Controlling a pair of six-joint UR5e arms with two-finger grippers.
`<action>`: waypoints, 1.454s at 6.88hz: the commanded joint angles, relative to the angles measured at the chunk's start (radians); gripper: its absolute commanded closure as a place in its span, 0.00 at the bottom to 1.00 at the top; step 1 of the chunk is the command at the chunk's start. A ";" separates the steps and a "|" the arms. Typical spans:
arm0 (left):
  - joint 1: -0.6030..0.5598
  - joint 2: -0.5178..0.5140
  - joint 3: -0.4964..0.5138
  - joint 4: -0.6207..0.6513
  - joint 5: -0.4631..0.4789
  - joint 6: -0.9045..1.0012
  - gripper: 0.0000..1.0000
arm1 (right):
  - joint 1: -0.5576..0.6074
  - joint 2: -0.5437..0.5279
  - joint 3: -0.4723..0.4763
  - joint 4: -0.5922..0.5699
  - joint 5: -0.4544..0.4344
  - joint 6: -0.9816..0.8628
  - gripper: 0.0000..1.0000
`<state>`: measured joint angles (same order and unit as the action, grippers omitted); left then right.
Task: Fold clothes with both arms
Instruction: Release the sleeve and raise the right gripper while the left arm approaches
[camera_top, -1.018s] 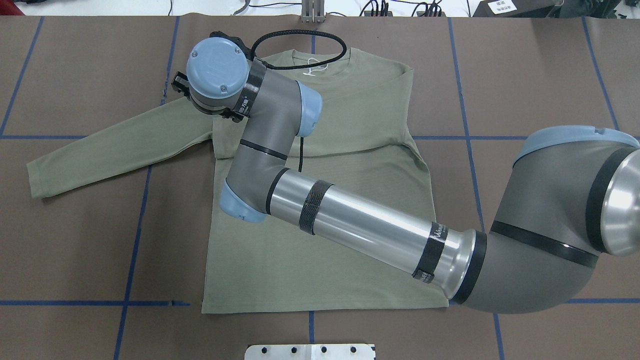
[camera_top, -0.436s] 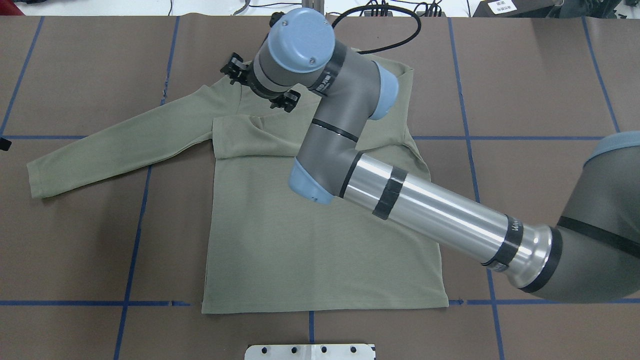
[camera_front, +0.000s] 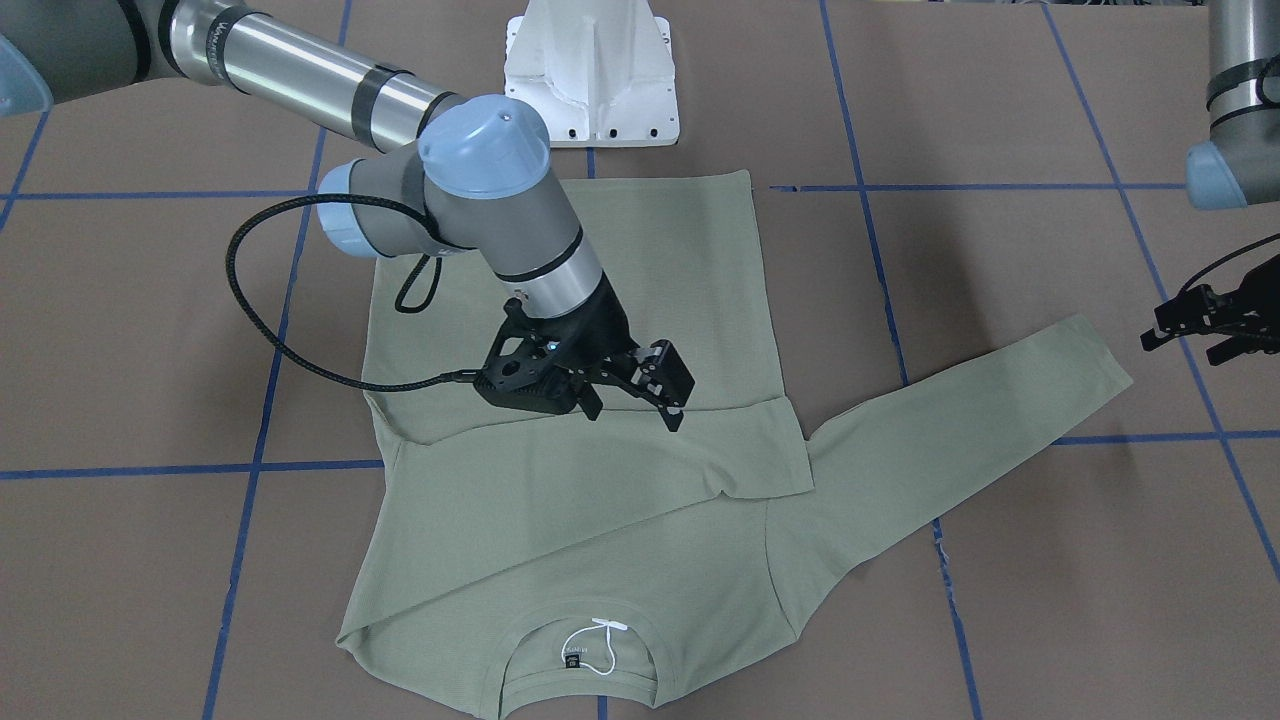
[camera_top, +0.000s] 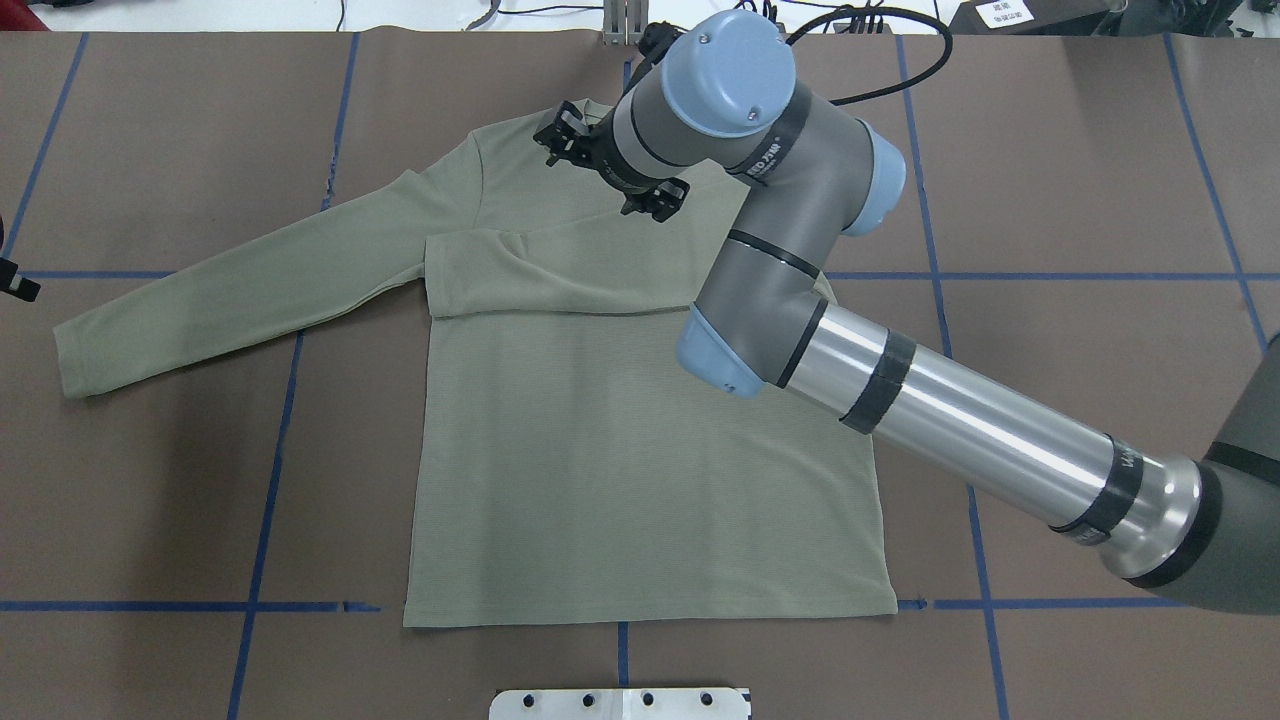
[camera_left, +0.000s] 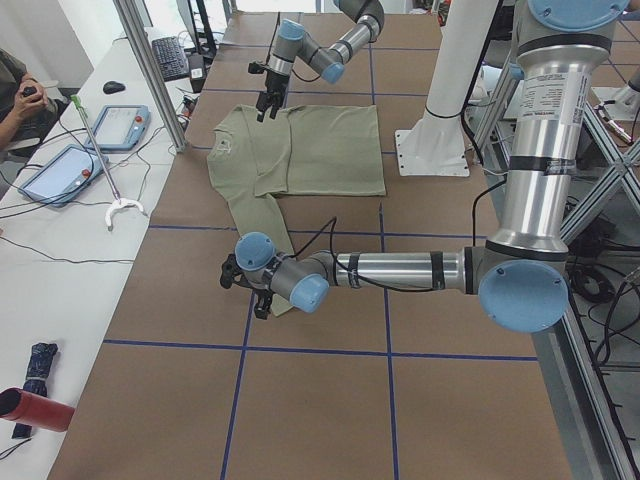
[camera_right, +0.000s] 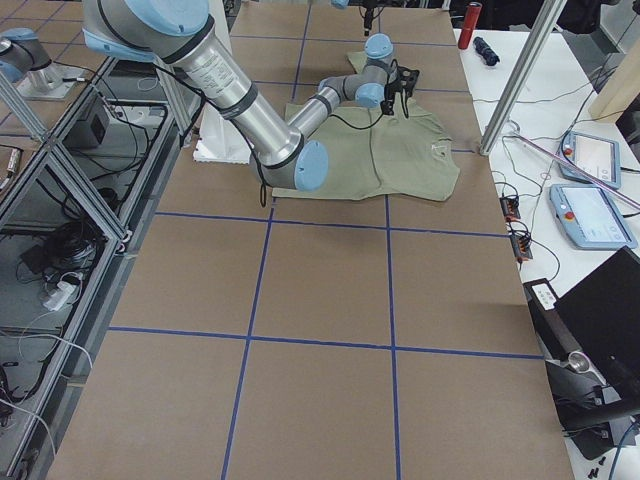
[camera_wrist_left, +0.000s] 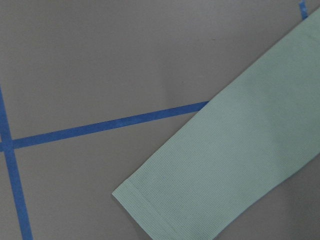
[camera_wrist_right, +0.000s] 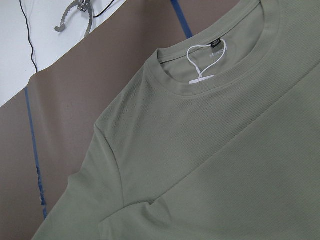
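The sage-green shirt (camera_top: 640, 450) lies flat on the brown table, neck label (camera_front: 573, 660) and white string loop (camera_wrist_right: 200, 62) at the collar. One sleeve is folded across the chest (camera_top: 530, 275). The other sleeve stretches out to its cuff (camera_top: 80, 350). My right gripper (camera_front: 632, 410) hangs over the upper chest, open and empty, clear of the cloth. My left gripper (camera_front: 1190, 330) hovers beside the outstretched cuff (camera_wrist_left: 200, 190), jaws apart and empty. The chest logo is hidden.
The white pedestal base (camera_front: 590, 70) stands behind the shirt's hem. Blue tape lines (camera_top: 270, 450) grid the table. A side bench with tablets (camera_left: 60, 170) runs along the far edge beyond the collar. My right arm (camera_top: 950, 420) crosses over the shirt's left side.
My right gripper has moved from the shirt's right shoulder rightward to the collar area, leaving the folded sleeve lying on the chest. My left gripper has edged into view beside the outstretched cuff.
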<state>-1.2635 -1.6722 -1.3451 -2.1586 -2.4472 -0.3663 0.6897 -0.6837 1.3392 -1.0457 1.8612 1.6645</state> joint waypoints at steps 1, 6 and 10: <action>0.051 -0.047 0.083 -0.032 0.023 -0.008 0.00 | 0.010 -0.069 0.058 0.003 0.009 -0.019 0.01; 0.127 -0.023 0.098 -0.106 0.048 -0.141 0.04 | 0.008 -0.083 0.060 0.006 0.009 -0.020 0.01; 0.145 -0.023 0.113 -0.109 0.063 -0.141 0.17 | 0.007 -0.092 0.060 0.006 0.007 -0.020 0.01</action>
<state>-1.1202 -1.6944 -1.2328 -2.2659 -2.3878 -0.5077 0.6967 -0.7741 1.3990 -1.0400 1.8685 1.6444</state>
